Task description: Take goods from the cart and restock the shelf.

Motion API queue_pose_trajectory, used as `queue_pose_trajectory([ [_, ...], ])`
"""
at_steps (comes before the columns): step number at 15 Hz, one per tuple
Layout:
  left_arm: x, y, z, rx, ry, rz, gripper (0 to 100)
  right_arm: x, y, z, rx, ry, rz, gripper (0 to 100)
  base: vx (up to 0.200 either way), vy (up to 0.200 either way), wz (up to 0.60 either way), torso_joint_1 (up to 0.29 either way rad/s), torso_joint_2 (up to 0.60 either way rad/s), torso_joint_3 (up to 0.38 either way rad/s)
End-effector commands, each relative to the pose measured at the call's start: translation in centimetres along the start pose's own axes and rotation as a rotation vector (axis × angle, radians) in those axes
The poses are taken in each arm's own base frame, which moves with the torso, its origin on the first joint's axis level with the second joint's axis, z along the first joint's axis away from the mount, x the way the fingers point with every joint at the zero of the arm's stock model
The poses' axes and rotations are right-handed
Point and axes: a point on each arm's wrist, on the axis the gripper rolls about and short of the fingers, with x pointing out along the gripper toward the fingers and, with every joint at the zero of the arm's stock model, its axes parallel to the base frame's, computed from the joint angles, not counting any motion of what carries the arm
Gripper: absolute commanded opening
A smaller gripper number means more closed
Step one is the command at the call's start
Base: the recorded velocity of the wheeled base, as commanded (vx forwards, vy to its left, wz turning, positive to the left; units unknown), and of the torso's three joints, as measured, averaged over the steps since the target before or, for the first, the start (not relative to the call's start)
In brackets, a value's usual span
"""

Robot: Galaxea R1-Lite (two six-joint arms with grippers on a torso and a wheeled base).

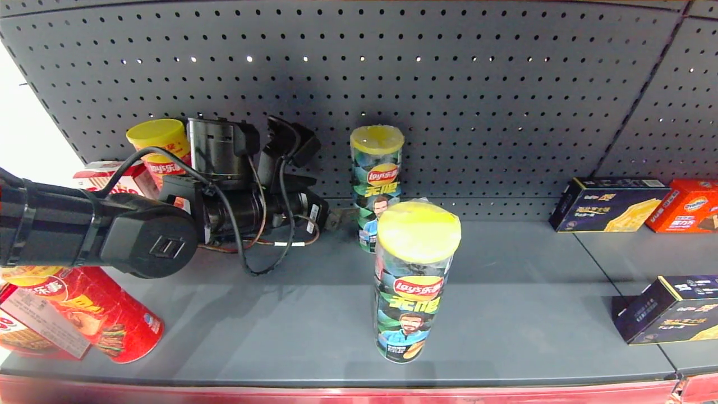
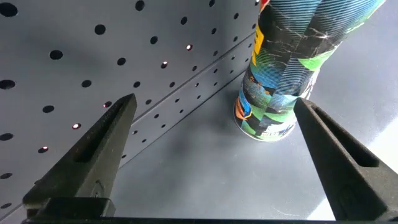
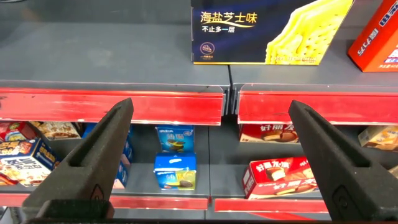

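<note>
Closest to the front edge of the shelf point(image 1: 533, 314) stands the near chip can point(image 1: 415, 280), upright, green with a yellow lid, right of centre. Behind it, just in front of the pegboard point(image 1: 449, 84), the far chip can point(image 1: 376, 185) of the same kind also stands upright; the two are apart.

From the left the left arm lies low across the shelf, and the left gripper point(image 1: 338, 216) sits just left of the far chip can's lower half. In the left wrist view the left gripper point(image 2: 214, 106) has its fingers point(image 2: 93, 168) spread wide and holds nothing. The far chip can point(image 2: 280, 81) stands just past the fingertips, not between them and touching neither, with the pegboard running along one side.

At the near left a red chip can point(image 1: 112, 325) stands upright. At the far left a red can with a yellow lid point(image 1: 160, 148) stands behind the arm, beside a white and red box point(image 1: 106, 177). On the right, a dark blue box point(image 1: 611, 205) and an orange box point(image 1: 684, 205) lie by the pegboard, with another dark box point(image 1: 667, 308) nearer the front.

The right gripper point(image 3: 208, 106) also has its fingers point(image 3: 93, 162) wide apart and empty. It faces a red edge strip point(image 3: 112, 102) of a shelf, with small boxes point(image 3: 175, 171) on the level below.
</note>
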Motion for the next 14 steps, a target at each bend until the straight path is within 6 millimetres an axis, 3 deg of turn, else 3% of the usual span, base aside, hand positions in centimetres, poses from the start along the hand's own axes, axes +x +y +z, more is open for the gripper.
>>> queue_pose_trajectory([
  [1,0.1,0.0,-0.1,0.0,0.003,0.0,100,0.0,0.0,0.0,0.0,0.001,0.001,100,0.0,0.0,0.0,0.0,0.0,0.0],
  [6,-0.1,0.2,-0.3,0.001,0.005,0.02,100,0.0,0.0,0.0,0.0,0.001,0.001,100,0.0,0.0,0.0,0.0,0.0,0.0],
  [10,-2.2,-0.7,-0.6,0.018,-0.024,0.069,100,0.0,0.0,0.0,0.0,0.001,0.001,100,0.0,0.0,0.0,0.0,0.0,0.0],
  [14,-2.6,-1.6,-1.2,0.021,0.015,0.133,100,0.0,0.0,0.0,0.0,0.001,0.001,100,0.0,0.0,0.0,0.0,0.0,0.0],
])
